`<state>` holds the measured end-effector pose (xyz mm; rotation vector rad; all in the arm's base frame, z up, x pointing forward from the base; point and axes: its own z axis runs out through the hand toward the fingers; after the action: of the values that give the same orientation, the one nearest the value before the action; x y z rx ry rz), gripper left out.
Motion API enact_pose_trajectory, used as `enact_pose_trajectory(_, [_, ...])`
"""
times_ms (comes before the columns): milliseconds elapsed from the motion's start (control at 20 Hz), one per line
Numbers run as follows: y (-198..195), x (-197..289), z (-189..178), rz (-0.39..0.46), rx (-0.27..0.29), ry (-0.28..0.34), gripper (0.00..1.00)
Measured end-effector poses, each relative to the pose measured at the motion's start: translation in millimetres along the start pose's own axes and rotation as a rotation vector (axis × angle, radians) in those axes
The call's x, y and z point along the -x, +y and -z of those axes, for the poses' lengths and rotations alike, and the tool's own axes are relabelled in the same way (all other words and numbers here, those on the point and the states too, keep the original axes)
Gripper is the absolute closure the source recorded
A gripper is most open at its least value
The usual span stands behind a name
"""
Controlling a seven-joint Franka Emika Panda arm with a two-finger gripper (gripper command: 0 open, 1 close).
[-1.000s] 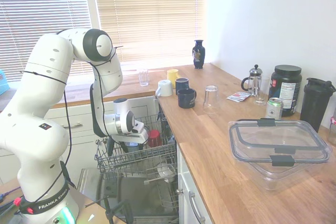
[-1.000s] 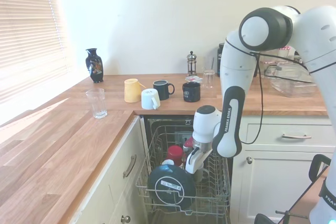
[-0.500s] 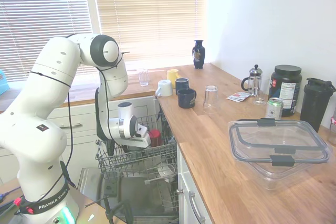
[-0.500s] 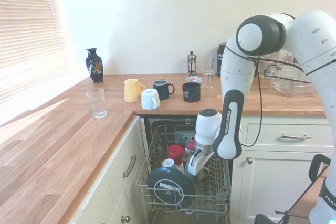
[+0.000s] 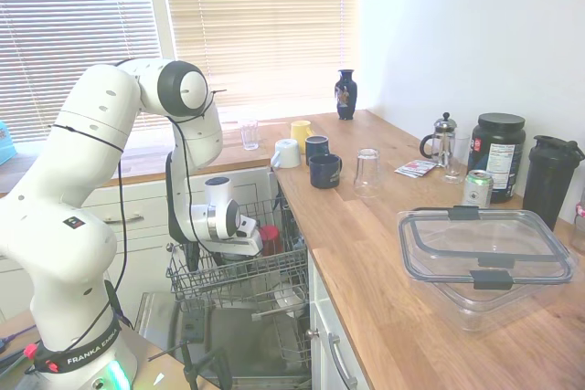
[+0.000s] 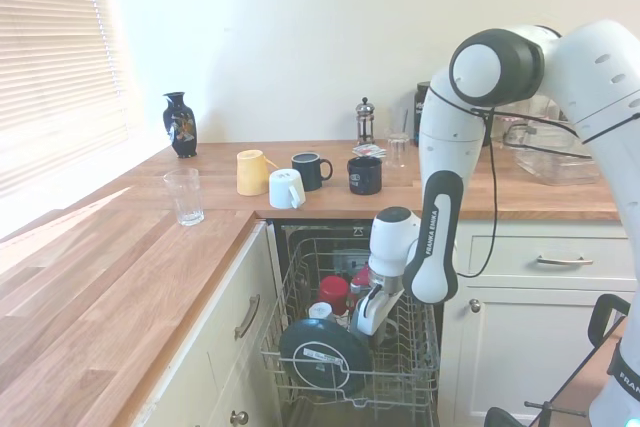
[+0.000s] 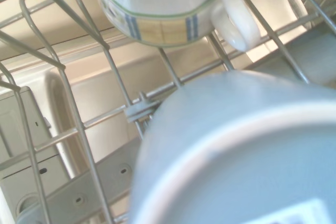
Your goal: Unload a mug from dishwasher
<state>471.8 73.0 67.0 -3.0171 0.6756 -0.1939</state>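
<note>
None of the unloading is done as far as the pictures show: the mug, a dull grey-blue one turned base-up with a pale label on its base, sits in the wire rack of the dishwasher. The wrist view shows it filling the lower part of the picture from very close, with a white striped cup lying on the rack wires just beyond it. In the exterior views the mug itself is hidden behind the wrist.

The gripper is down inside the rack, right over the mug, but neither exterior view shows the fingers clearly enough to say how far apart they stand or whether they have hold of anything. A red cup stands just beside it, and a large dark round lid or plate leans at the front of the rack.

What is left, by judgement, is nearly everything: securing the mug, lifting it clear of the wires and neighbouring crockery, and setting it on the wooden counter, where two navy mugs, a yellow mug and a white mug stand already.
</note>
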Motion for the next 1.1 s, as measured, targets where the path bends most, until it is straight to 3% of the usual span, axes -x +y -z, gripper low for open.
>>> enact_pose_trajectory(1100, [11.2,7.3,0.7,0.021,-0.016,-0.011,1.00])
